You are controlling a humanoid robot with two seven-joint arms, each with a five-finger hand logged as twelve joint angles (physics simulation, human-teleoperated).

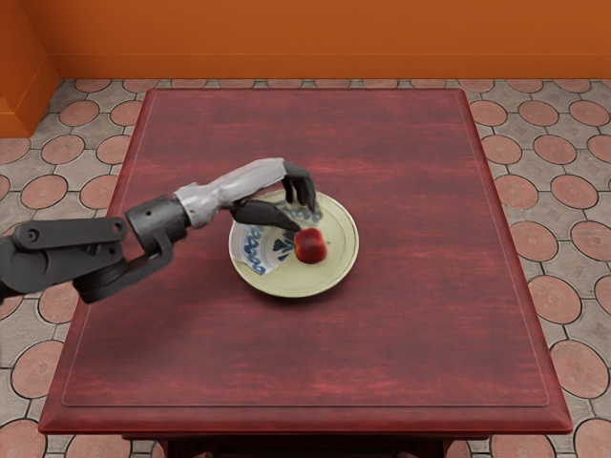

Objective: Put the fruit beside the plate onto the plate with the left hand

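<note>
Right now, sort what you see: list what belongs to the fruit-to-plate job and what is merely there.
Belongs to the job:
left hand, open above the plate
apple, lying on the plate
plate

Merely there:
table
tiled floor
orange wall

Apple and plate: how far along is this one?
Done: the apple sits on the plate. In hand: nothing; the left hand hovers over the plate's rear-left, fingers spread, apparently clear of the apple. Left: probably only drawing the arm away.
</note>
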